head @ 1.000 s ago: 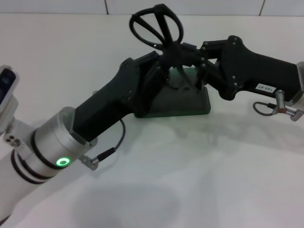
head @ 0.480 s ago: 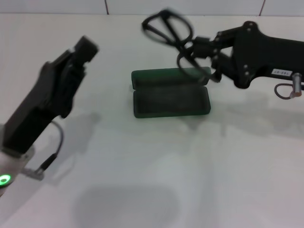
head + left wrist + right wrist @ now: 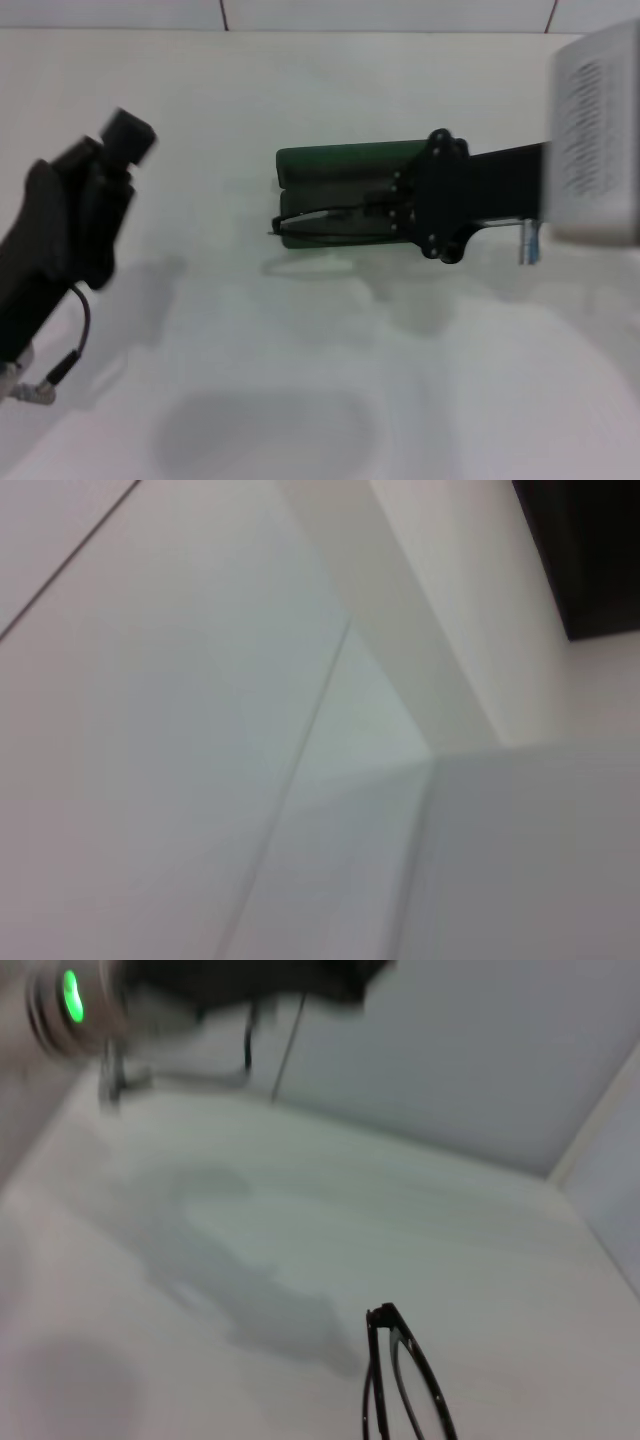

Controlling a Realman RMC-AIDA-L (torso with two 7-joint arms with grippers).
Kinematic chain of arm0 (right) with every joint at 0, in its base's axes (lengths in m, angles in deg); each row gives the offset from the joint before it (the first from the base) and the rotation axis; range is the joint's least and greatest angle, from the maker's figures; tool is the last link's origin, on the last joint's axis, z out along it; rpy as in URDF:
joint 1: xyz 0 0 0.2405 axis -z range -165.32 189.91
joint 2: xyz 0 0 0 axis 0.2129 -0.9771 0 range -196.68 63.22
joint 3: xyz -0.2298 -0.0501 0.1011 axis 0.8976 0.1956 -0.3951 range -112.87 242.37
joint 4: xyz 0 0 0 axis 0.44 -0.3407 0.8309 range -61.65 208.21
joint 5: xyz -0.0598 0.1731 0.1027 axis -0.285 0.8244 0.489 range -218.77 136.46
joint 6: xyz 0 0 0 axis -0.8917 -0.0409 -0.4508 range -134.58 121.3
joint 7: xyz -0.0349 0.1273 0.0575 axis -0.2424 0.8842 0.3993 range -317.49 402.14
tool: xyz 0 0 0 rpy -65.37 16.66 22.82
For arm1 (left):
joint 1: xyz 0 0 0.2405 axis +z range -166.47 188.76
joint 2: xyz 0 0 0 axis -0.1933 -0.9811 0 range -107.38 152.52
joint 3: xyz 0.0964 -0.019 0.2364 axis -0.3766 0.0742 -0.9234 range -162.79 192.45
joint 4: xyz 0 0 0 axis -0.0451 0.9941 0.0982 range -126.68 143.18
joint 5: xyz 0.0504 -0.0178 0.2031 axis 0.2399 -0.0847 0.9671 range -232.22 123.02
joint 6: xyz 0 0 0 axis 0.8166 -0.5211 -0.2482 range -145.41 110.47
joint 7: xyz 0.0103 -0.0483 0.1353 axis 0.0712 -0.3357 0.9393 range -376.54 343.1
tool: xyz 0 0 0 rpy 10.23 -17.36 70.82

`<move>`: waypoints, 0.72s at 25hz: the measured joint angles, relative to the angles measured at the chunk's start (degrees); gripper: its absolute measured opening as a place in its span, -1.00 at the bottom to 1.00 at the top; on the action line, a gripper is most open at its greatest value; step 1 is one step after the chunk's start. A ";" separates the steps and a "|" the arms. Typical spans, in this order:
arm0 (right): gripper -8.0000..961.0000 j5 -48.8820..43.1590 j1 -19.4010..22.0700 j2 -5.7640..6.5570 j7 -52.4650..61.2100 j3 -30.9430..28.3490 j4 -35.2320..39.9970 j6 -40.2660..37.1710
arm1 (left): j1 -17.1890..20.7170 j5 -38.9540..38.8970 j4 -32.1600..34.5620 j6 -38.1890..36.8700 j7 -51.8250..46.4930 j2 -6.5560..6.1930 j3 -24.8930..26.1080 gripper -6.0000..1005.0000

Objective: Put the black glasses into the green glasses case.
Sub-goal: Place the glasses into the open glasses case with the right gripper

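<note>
Right gripper (image 3: 400,212) clasps the black glasses (image 3: 325,220) low over the green glasses case (image 3: 340,165) — left gripper (image 3: 125,135) unreadable.

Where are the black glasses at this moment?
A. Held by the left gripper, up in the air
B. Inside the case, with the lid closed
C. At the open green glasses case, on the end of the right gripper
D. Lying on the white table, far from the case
C. In the head view, the black glasses lie over the lower half of the open green glasses case, reaching out from the right gripper; the left gripper is far to the side.
</note>
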State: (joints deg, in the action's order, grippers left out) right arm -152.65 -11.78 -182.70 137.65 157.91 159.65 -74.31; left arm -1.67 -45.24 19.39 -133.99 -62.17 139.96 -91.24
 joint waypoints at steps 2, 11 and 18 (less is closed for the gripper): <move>-0.91 -8.00 0.48 -0.15 2.61 6.18 1.80 6.75 | -0.01 4.61 1.64 -0.18 2.38 -1.11 -0.11 -0.91; -0.91 -29.03 -1.26 -0.24 16.36 17.53 2.59 16.99 | -1.64 12.18 4.97 -0.12 2.86 -3.00 1.07 -0.91; -0.91 -33.57 -2.60 -0.22 17.97 20.74 -2.17 22.47 | -1.65 12.10 4.73 0.05 2.41 -2.88 1.59 -0.91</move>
State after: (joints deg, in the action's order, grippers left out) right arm -186.22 -14.38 -182.92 155.62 178.65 157.48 -51.85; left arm -3.32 -33.13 24.12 -133.94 -59.76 137.08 -89.65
